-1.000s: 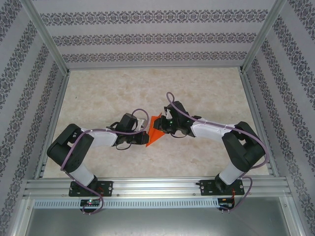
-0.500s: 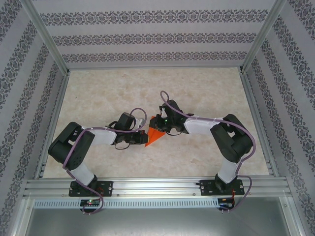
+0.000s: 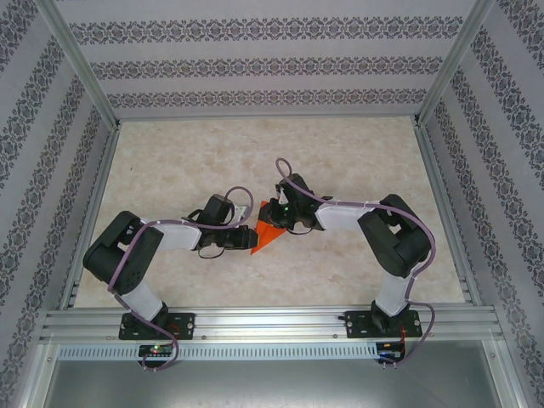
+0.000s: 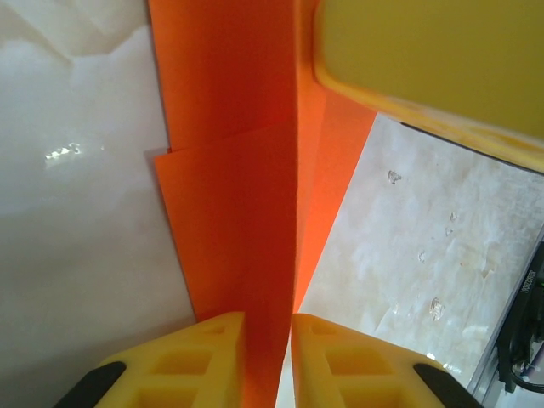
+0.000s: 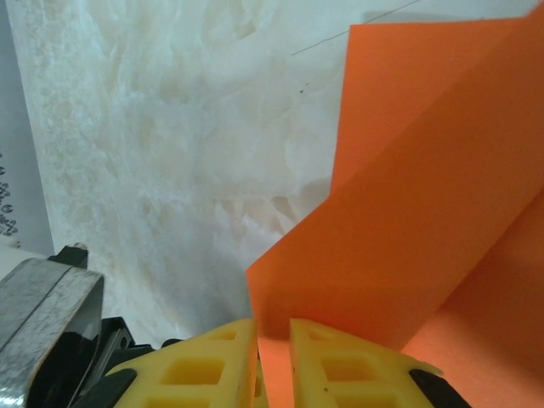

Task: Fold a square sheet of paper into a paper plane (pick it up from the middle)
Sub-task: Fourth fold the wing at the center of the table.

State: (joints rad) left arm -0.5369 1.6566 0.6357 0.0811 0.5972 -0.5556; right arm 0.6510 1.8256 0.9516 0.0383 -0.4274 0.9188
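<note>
Mid-fold: our left tool reaches the paper from 9 o'clock, our right tool from 12; next, we judge, a firm, aligned wing crease.

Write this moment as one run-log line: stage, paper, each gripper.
stage: mid-fold | orange paper: creased, layers overlapping, between both grippers | left gripper: slightly open at paper | right gripper: slightly open at paper

Bright, even light washes the marble-look table; soft shadows hug the arms. Left wrist view: glare at 9 o'clock, blurred yellow finger at 1 o'clock.
</note>
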